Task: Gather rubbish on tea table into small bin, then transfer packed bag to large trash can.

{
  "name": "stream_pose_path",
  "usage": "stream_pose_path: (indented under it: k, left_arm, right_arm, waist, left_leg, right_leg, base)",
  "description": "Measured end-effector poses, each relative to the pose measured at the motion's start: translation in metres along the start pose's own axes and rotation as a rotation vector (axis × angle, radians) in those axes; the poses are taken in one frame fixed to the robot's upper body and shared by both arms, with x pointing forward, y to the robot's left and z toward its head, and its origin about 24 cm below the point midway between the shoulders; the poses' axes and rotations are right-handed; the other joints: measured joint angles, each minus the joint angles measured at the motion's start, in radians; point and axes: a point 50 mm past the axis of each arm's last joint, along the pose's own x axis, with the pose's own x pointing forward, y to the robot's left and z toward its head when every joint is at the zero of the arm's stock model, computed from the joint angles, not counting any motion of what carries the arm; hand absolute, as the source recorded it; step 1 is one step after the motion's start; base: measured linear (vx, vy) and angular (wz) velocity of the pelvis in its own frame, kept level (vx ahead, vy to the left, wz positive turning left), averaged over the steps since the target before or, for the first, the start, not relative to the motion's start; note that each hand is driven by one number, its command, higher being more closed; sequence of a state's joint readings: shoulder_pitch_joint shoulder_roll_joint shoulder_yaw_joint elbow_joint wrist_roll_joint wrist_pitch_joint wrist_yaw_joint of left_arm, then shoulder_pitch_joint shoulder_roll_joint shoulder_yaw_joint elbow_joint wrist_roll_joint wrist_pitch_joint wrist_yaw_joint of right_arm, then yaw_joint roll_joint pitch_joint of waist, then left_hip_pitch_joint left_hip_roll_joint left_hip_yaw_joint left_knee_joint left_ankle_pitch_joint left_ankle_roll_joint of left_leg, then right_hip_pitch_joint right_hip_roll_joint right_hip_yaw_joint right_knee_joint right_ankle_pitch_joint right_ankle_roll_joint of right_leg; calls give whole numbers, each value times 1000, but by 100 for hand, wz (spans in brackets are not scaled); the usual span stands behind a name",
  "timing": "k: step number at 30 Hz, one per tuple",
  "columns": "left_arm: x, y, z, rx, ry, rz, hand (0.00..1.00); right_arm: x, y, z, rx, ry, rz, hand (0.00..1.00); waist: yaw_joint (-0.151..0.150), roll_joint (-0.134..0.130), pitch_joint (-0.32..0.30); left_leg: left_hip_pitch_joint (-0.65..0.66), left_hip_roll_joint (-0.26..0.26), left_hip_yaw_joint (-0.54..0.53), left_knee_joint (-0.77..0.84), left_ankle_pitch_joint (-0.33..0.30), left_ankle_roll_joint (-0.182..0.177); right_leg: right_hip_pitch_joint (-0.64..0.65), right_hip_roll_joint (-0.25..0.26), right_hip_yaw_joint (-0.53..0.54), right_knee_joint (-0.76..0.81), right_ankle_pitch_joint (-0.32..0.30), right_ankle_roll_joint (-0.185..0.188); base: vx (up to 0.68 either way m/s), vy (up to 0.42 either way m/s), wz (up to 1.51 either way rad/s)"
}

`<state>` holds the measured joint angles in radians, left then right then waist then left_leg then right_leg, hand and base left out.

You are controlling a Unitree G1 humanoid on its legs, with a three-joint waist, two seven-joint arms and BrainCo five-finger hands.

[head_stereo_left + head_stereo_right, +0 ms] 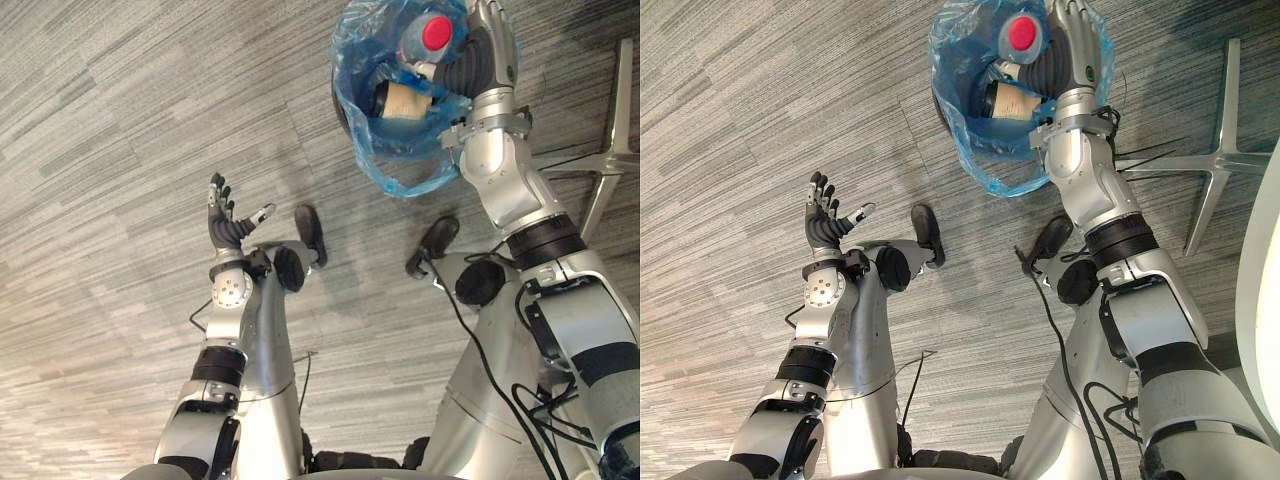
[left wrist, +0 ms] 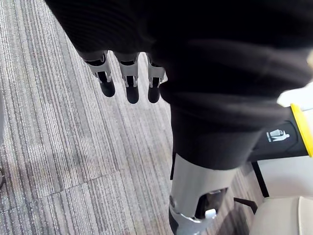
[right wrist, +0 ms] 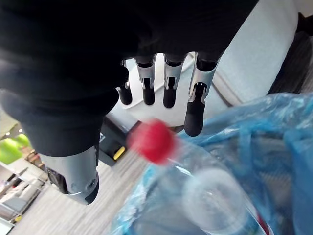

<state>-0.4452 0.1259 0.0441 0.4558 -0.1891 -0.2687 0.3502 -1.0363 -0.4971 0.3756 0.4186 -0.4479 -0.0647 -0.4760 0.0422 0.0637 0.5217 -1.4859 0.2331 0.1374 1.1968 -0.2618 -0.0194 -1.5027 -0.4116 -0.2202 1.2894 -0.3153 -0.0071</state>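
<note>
A small bin lined with a blue plastic bag (image 1: 400, 170) stands on the carpet ahead of me. In the bag's mouth sits a clear bottle with a red cap (image 1: 436, 33), blurred in the right wrist view, where the cap (image 3: 151, 140) lies just below my fingers (image 3: 195, 103). A brown cup-like piece of rubbish (image 1: 1012, 103) lies deeper in the bag. My right hand (image 1: 1075, 30) hovers over the bin's far right rim, fingers straight, around nothing. Over bare carpet to the left, my left hand (image 1: 222, 215) is open and holds nothing; its fingers (image 2: 129, 78) are straight.
A silver chair base (image 1: 1200, 165) spreads on the floor right of the bin. A white table edge (image 1: 1262, 300) runs along the right side. A black bin with a yellow rim (image 2: 281, 139) stands farther off. Open carpet lies left of the bin.
</note>
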Motion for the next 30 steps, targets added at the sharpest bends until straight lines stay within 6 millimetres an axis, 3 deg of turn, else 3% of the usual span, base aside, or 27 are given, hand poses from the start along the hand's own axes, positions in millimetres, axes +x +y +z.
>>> stream_pose_path:
  k: [3, 8, 10, 14, 19, 20, 30]
  left_arm:
    - [2, 6, 0, 19, 4, 10, 0]
    - [1, 8, -5, 33, 22, 13, 0]
    - [1, 8, -5, 36, 22, 12, 0]
    - [1, 7, -5, 38, 24, -6, 0]
    - [2, 6, -4, 33, 21, -9, 0]
    - [3, 6, -4, 32, 19, -9, 0]
    - [15, 4, 10, -58, 0, -1, 0]
  right_arm:
    - [-24, 19, -2, -42, -11, 70, 0]
    - [-57, 43, -11, -145, -28, 231, 0]
    - [-65, 52, -12, -173, -40, 291, 0]
    - [-74, 68, -20, -245, -33, 394, 0]
    - [-84, 82, -45, -350, 51, 515, 0]
    - [-84, 82, -46, -359, 52, 522, 100]
    - [-51, 71, -57, -356, 168, 482, 100]
  waist:
    - [-5, -23, 6]
    - [-11, -37, 7]
    - [-10, -51, 7]
    - [-9, -54, 6]
    - [-3, -54, 6]
    - [-3, -54, 6]
    - [26, -52, 5]
  left_leg:
    - [21, 9, -2, -2, 0, 0]
    - [50, 9, -10, -40, 12, -12]
    - [59, 9, -8, -55, 18, -16]
    - [62, 9, -10, -70, 26, -23]
    - [57, 8, -18, -79, 31, -32]
    - [55, 7, -20, -79, 31, -32]
    - [-6, 1, -34, -53, 42, -27]
  right_leg:
    - [24, 11, -5, -10, 0, 0]
    - [68, 21, -27, -51, 3, -5]
    - [72, 24, -28, -59, 5, -7]
    - [74, 25, -34, -64, 5, -7]
    - [74, 26, -44, -67, 5, -8]
    - [74, 26, -47, -67, 5, -8]
    - [7, 24, -34, -26, 2, -6]
  base:
    - [-42, 15, -9]
    - [-36, 13, -1]
    - [-36, 7, 2]
    - [-20, 4, 1]
    - [0, 0, 0]
    - [-33, 26, 3]
    - [-27, 22, 3]
